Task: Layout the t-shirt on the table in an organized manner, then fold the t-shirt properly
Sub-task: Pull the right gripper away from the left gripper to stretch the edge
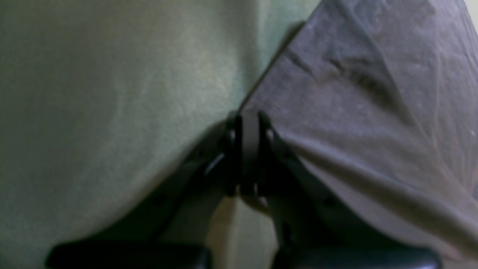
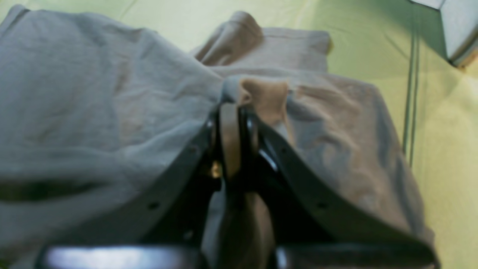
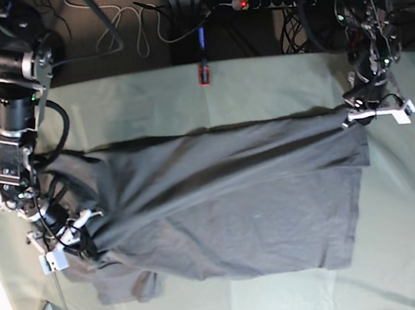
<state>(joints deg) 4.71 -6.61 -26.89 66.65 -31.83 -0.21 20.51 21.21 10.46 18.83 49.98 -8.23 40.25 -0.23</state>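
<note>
The grey t-shirt (image 3: pixel 255 225) lay rumpled, both the left gripper (image 1: pixel 248 116) and right gripper (image 2: pixel 235 108) pinching its fabric, though the left view seemed dim.

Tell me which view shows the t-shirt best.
The base view: it shows the t-shirt stretched across the table, with both grippers on it. The left wrist view shows only a portion beside the left gripper; the right wrist view shows bunched folds around the right gripper.
</note>
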